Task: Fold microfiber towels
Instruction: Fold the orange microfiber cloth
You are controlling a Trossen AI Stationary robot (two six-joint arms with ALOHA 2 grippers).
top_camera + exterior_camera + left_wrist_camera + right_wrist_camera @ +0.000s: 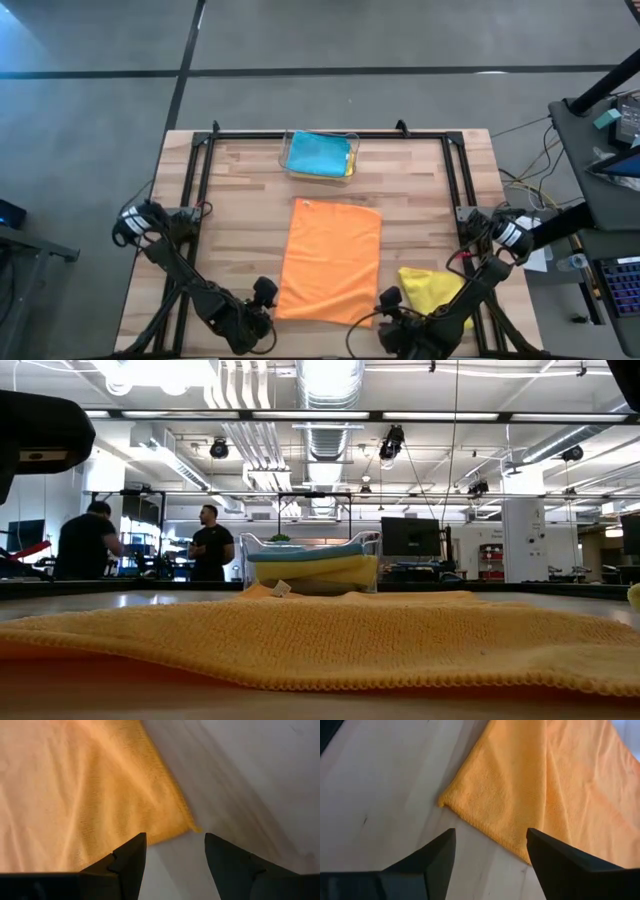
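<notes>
While both end effectors hung open and empty, the left end effector (175, 851) and right end effector (491, 849) each faced a near corner of the orange towel (331, 260), spread flat on the surface (240, 190); pinching both corners evenly would likely keep the fold square.

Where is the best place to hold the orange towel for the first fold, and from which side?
Probably at its two near corners, coming from the near table edge. The orange towel lies flat, and each open end effector, left and right, already faces one corner with bare wood beside it.
</notes>
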